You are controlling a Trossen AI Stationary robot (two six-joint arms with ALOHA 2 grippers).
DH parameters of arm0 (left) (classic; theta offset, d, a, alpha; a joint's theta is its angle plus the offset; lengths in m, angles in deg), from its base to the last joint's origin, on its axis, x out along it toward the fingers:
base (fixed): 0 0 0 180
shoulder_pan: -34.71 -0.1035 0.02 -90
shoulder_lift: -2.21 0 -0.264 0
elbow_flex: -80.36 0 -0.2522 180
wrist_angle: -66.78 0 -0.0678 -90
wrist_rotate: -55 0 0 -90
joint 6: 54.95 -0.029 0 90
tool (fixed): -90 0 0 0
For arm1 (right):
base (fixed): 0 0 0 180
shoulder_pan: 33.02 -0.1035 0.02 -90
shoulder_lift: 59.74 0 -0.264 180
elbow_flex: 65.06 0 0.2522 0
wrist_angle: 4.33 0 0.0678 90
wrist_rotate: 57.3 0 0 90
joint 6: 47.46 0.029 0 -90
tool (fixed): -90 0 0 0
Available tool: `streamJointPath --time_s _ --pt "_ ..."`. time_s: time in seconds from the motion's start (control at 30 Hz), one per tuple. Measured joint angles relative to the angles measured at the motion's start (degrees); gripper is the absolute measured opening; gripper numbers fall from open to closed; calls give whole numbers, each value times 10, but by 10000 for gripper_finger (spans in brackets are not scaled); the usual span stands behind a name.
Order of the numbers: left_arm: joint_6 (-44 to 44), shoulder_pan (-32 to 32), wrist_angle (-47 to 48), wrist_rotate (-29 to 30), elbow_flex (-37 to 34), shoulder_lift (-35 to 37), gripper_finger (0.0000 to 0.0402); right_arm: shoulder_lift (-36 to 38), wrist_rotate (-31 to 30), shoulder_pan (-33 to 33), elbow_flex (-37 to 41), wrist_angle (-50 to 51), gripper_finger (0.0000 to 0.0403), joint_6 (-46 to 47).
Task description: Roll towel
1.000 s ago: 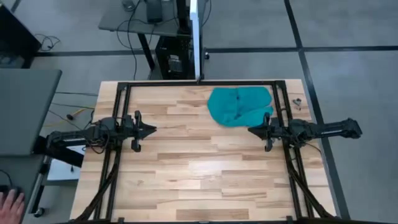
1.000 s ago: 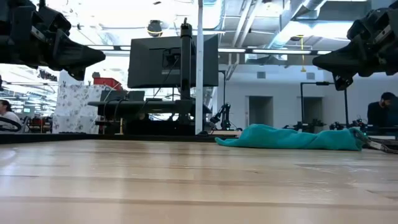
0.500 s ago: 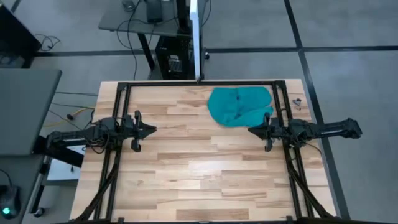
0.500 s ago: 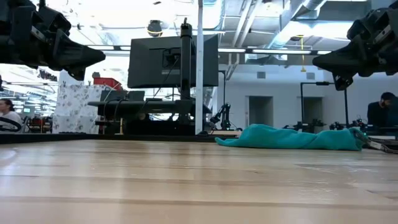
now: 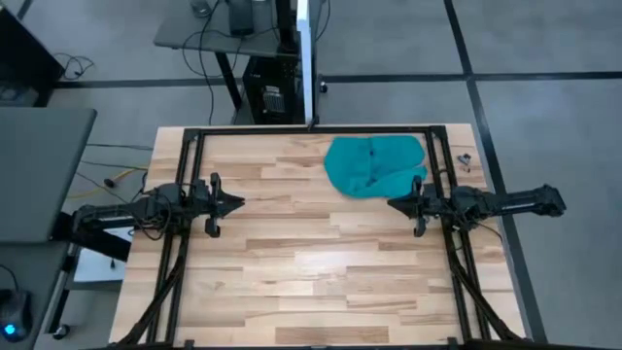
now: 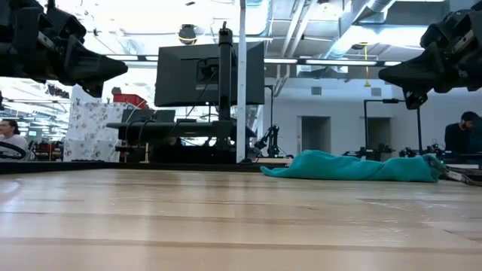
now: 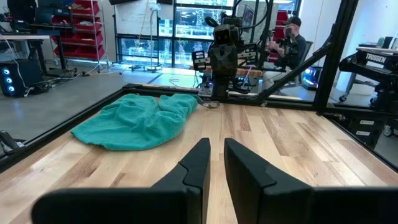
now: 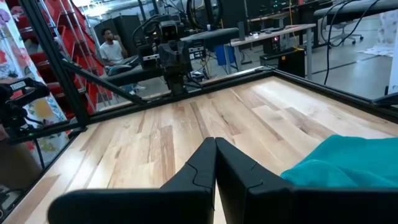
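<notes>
2 arms idle | towel (image 5: 374, 165) bunched far-right; table (image 5: 292, 262); monitor (image 6: 211, 74) behind

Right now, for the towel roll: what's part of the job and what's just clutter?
Job:
- towel, crumpled at the table's far right
- left gripper, shut, raised above the table
- right gripper, shut, beside the towel

Clutter:
- small dark item on the table's right edge by the towel
- monitor behind the table

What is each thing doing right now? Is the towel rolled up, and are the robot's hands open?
towel: crumpled heap at the table's far right, not rolled, untouched.
left end effector: raised over the table's left side, fingers nearly together, empty.
right end effector: raised beside the towel, shut, empty.
table: wooden.
</notes>
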Motion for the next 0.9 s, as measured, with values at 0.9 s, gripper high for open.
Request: streamJointPath --time_s 0.9 --pt "141 0 -107 22 134 -164 31 0 0 0 0 0 0 0"
